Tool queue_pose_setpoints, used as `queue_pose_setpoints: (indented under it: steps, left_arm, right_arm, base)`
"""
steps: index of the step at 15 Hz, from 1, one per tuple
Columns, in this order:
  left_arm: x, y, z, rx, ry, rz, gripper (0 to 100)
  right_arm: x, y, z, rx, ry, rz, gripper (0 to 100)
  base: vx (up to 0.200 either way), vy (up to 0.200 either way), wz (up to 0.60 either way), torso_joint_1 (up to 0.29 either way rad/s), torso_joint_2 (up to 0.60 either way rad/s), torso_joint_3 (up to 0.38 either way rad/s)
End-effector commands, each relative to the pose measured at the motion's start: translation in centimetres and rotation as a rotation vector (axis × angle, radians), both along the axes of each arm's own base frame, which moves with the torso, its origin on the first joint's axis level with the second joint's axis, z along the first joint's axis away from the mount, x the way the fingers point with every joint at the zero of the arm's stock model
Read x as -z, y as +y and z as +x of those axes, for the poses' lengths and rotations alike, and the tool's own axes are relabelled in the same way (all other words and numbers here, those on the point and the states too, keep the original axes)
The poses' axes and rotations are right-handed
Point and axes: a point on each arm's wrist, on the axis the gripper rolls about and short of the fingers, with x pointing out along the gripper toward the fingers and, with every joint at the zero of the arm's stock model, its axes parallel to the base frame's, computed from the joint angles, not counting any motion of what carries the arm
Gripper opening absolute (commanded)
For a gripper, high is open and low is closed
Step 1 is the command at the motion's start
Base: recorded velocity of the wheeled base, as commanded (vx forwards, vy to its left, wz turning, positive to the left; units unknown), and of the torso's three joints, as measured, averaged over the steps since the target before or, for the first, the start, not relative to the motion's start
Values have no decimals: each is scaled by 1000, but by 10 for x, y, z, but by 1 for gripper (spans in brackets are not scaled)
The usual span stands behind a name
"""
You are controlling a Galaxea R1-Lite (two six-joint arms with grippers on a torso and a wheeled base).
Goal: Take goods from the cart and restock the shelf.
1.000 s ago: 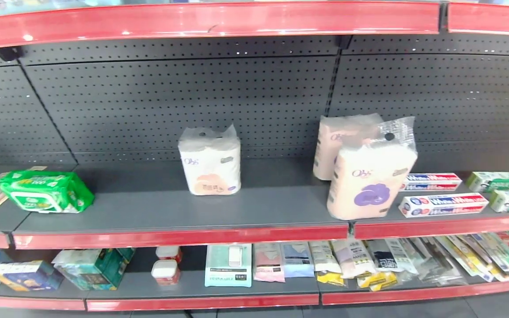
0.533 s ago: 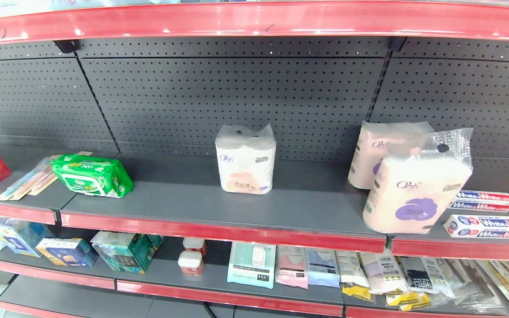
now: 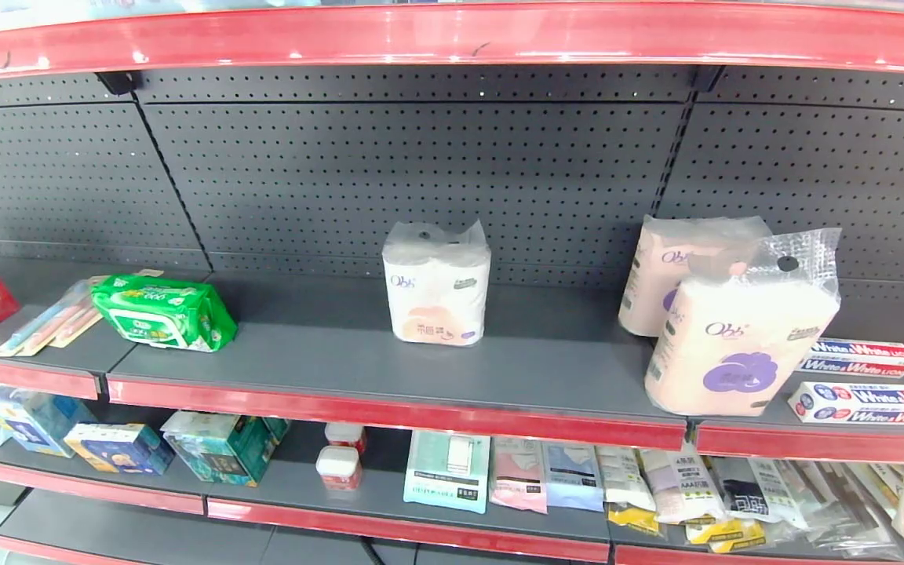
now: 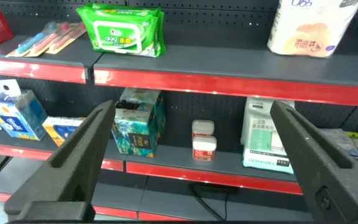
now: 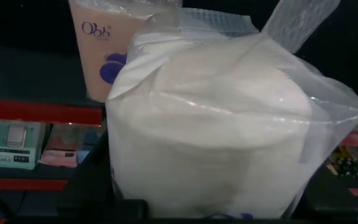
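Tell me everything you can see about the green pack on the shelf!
The green pack is a soft, shiny plastic packet, bright green with a white label on top. It lies flat on the grey shelf, towards its left end. Thin toothbrush packs lie close beside it.

Digits and lettering on the wipes pack (image 3: 162, 312), left of the roll pack (image 3: 436, 284). Small logo on the roll pack itself. Blue-and-red lettering on 2 toothpaste boxes (image 3: 860, 357), right of it.
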Motion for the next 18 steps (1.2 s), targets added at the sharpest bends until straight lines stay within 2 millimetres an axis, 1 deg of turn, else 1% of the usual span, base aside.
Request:
queue_pose_setpoints:
  steps: [1,3,7,10,12,13,17,18]
  left_arm:
    - [0,0,0,-1,0,3,100]
    - [0,0,0,-3,0,6,100]
    - [0,0,0,-3,0,4,100]
    - [0,0,0,-3,1,1,100]
    - [0,0,0,-3,1,-2,100]
    - [0,0,0,-3,1,-2,100]
    - [0,0,1,16,14,9,100]
    - [-1,-1,2,49,31,27,100]
  right_arm:
    - [0,0,-1,0,-4,-1,0]
    - [1,1,-3,3,-15,-7,0]
    - [2,2,-6,10,-29,-14,0]
    - [2,2,-8,15,-36,-18,0]
    - [5,3,-11,15,-43,-22,0]
    - [9,4,-15,15,-55,-24,0]
    - [9,8,-26,13,-137,11,0]
    - [10,9,-31,12,-163,9,0]
  base:
    - [0,0,0,0,0,0]
    - [0,0,0,0,0,0]
    - [200,0,0,-6,1,0]
    - [0,0,0,0,0,0]
    - [0,0,0,0,0,0]
    - [0,0,0,0,0,0]
    - [0,0,0,0,0,0]
    - [0,0,0,0,0,0]
